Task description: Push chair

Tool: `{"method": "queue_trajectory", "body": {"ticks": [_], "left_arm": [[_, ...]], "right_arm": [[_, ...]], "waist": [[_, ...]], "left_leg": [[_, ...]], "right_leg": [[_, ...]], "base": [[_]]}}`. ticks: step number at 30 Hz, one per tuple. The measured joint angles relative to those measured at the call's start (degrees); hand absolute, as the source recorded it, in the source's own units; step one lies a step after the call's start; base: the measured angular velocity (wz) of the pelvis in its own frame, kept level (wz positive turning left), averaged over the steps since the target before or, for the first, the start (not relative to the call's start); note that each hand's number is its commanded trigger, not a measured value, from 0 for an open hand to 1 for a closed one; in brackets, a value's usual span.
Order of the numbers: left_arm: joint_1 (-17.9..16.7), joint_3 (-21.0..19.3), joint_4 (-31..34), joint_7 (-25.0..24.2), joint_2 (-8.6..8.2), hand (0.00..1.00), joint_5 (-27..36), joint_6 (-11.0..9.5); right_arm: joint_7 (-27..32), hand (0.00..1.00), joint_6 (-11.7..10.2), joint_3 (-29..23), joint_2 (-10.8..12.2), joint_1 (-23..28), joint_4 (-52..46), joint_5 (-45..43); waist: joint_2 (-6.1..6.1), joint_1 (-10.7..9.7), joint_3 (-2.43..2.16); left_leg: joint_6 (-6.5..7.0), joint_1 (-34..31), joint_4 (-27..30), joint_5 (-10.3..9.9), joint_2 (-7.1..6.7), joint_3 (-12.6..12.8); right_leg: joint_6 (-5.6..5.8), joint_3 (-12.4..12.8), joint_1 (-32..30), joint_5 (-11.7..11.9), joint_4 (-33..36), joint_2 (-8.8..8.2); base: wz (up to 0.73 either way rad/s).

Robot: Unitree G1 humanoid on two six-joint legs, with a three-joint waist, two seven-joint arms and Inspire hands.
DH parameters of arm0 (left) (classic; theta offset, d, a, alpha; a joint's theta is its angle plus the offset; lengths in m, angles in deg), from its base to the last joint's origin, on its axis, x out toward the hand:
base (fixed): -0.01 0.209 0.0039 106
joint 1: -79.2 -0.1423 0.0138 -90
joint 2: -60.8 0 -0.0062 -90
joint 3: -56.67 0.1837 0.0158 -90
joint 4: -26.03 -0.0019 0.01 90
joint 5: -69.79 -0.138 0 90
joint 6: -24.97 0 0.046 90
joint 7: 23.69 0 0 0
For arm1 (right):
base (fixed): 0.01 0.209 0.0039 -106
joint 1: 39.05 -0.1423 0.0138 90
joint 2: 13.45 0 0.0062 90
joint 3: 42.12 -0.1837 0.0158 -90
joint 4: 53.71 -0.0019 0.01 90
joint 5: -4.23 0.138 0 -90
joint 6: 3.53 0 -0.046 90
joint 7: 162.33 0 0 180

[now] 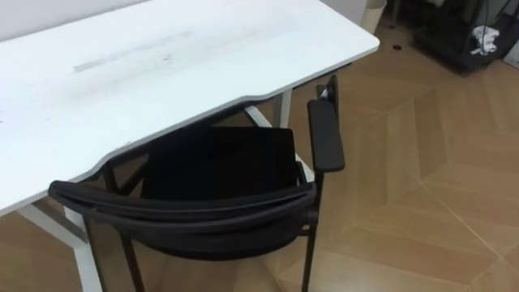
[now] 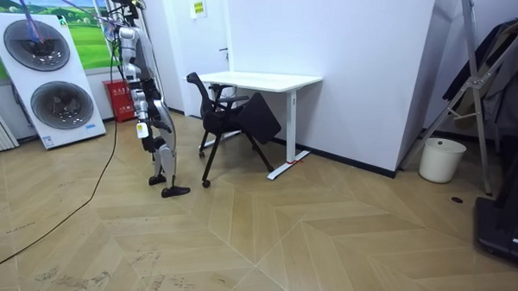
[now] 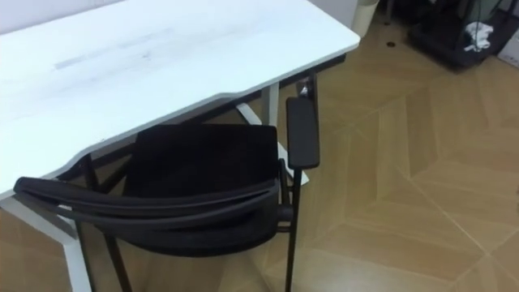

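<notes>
With the black mesh-backed armchair (image 1: 212,166) sitting half under the white rectangular tabletop (image 1: 162,65), the robot, its hands (image 2: 142,127) open, is likely needing to press the curved backrest (image 1: 186,209) squarely, keeping the padded armrest (image 1: 326,138) clearing the tabletop's edge.

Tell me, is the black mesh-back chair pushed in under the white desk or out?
Partly in: seat front of the black mesh-back chair lies under the white desk, backrest outside it.

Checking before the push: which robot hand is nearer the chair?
Cannot tell. The right robot hand hangs by the robot's hip, well apart from the chair, behind its backrest.
</notes>
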Motion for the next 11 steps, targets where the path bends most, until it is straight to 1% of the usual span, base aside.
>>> {"method": "queue_trajectory", "body": {"ticks": [2,3,6,8,9,11], "left_arm": [[1.67,0.51,0.23,-1.58,-0.07,0.00,-0.16,0.28],[1.99,0.55,0.24,-1.71,-0.02,0.00,-0.21,0.28],[2.44,0.58,1.11,-2.94,-0.06,0.00,-0.12,0.26],[2.90,0.57,1.48,-3.62,0.17,0.00,-0.43,0.22],[2.95,0.62,1.51,-3.64,0.21,0.00,-0.63,0.22],[3.44,1.66,1.83,-3.66,0.35,0.00,-0.65,0.19]], "right_arm": [[-0.72,0.00,0.32,0.10,0.09,-0.47,-0.03,-0.24],[-1.03,0.00,0.33,0.10,0.08,-0.67,-0.03,-0.14],[-2.16,0.00,0.38,0.15,0.10,-0.84,-0.25,0.09],[-2.75,0.00,0.85,0.15,0.20,-0.85,-0.24,0.24],[-2.86,0.00,0.97,0.18,0.20,-0.85,-0.25,0.34],[-3.42,0.00,1.00,1.64,0.19,-0.89,-0.25,1.11]], "waist": [[-0.17,0.14,0.04],[-0.28,0.21,0.03],[-0.60,0.19,-0.04],[-1.06,0.28,-0.17],[-1.00,0.27,-0.15],[-1.17,0.13,-0.26]], "left_leg": [[0.01,-0.05,-0.07,0.00,0.00,0.04],[0.01,0.01,-0.06,0.00,0.00,0.04],[0.00,0.10,-0.03,0.00,-0.01,0.06],[0.00,0.06,-0.01,0.00,-0.01,0.12],[0.00,0.09,-0.01,0.00,-0.02,0.18],[0.01,-0.01,-0.09,-0.01,-0.05,0.23]], "right_leg": [[0.04,-0.04,-0.06,-0.03,-0.16,0.04],[0.04,-0.04,-0.06,-0.03,-0.17,0.05],[0.06,-0.04,-0.07,-0.04,-0.25,0.08],[0.06,0.06,-0.15,-0.06,-0.25,0.09],[0.06,0.20,-0.20,-0.06,-0.25,0.12],[0.07,0.44,-0.90,-0.08,-0.03,0.21]], "base": [[-0.02],[-0.06],[-0.04],[0.00],[-0.04],[-0.05]]}}
